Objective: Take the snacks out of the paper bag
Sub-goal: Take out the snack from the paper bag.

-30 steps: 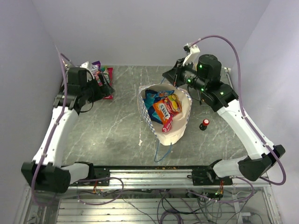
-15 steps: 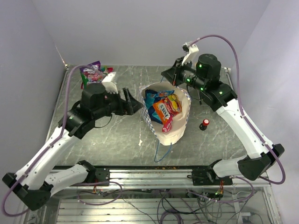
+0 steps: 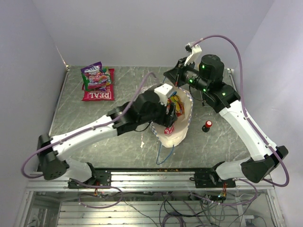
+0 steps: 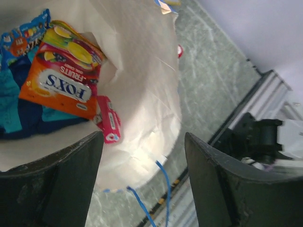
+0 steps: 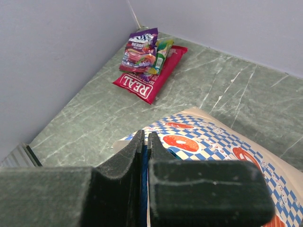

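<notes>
Presently: left gripper [image 4: 142, 137] jaws apart, empty, over mouth of large blue-and-white checkered paper bag [image 3: 180, 132], mid-table. Right gripper [image 5: 146, 139] pinched on thin blue cord handle [image 5: 144, 189].

Risk: cord slips and mouth sags; jaws catch cream wall, not packet.

Count inside: one orange foil packet [image 4: 61, 82], one small pink packet [image 4: 109, 125], blue candy bags [image 4: 14, 109], number unclear.

Count outside, far-left corner: one red "REAL" packet [image 3: 98, 94], one purple candy bag [image 3: 93, 73], one green packet.

The paper bag [image 5: 213, 137] is blue-and-white checked outside with orange rings, cream inside. Inside it: orange packet [image 4: 61, 85], pink packet [image 4: 109, 125], blue packets [image 4: 12, 109]. Outside it: red packet [image 3: 98, 95], purple packet [image 3: 93, 74], green packet. The table [image 3: 80, 111] is grey-green marbled.
</notes>
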`<state>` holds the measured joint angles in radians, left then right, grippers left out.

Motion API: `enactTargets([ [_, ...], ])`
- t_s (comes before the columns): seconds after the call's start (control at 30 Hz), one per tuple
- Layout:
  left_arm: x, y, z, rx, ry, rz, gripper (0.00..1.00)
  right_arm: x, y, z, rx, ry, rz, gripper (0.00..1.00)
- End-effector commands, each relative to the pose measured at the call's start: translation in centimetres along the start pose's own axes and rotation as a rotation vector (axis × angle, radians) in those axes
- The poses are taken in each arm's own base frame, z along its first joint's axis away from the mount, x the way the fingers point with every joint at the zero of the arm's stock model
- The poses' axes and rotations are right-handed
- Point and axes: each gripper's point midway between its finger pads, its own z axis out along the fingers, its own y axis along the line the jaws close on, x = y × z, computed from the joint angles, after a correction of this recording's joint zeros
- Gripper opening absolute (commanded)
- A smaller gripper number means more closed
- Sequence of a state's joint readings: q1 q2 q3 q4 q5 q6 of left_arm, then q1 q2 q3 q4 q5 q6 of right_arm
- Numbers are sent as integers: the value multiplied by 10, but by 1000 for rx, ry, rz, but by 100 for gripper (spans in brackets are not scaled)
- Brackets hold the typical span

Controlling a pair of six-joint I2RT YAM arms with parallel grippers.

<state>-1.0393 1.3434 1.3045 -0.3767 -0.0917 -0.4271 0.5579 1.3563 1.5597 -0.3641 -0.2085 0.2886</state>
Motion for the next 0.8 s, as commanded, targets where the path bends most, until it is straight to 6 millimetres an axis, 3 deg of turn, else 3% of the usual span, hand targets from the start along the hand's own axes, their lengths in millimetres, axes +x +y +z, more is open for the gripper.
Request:
enactTargets([
  [0.0, -15, 10, 32, -90, -48, 124, 75, -15, 0, -9, 14, -52, -7, 0],
  [0.27, 37, 31, 78, -94, -40, 205, 65, -24, -3, -10, 39, -73, -13, 0],
  [0.47, 61, 43, 118, -134, 30, 280, 59, -25, -4, -12, 52, -70, -16, 0],
  [0.6, 65, 62, 136, -212, 40, 352, 53, -27, -3, -14, 50, -66, -23, 0],
  [0.77, 67, 93, 152, -277, 65, 364, 57, -29, -5, -17, 65, -60, -41, 0],
])
